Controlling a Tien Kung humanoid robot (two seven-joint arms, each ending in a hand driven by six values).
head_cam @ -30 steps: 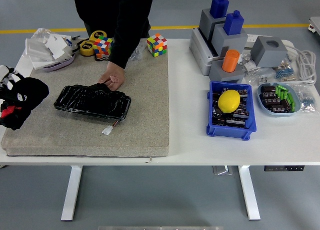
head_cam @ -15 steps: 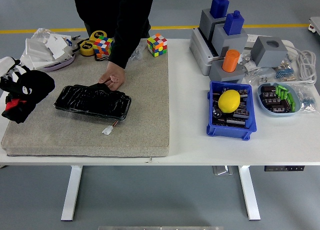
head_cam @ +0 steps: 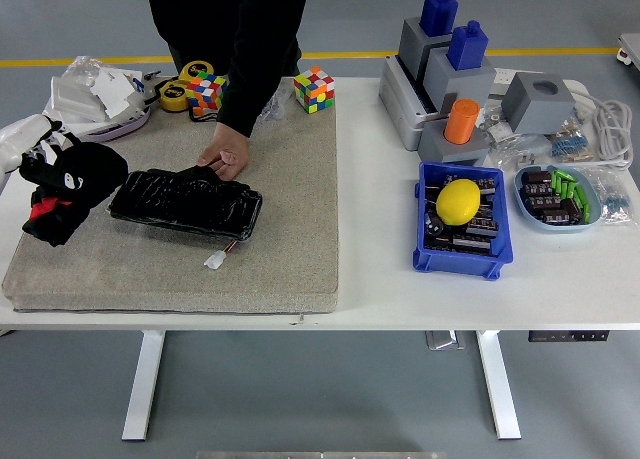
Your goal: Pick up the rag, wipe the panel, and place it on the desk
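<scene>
You see the left hand (head_cam: 45,149) closed around the black rag (head_cam: 70,184), held just beside the black panel (head_cam: 185,201), which a person's hand (head_cam: 228,159) steadies. Picking looks done; wiping and placing remain.

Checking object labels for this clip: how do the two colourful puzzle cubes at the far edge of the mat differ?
The left cube sits tilted beside the yellow tape roll, partly hidden by the person's sleeve. The right cube stands in full view near the mat's far right corner, with nothing touching it. The left cube shows more red and blue; the right cube shows more green and yellow. Both are multicoloured cubes of similar size.
</scene>
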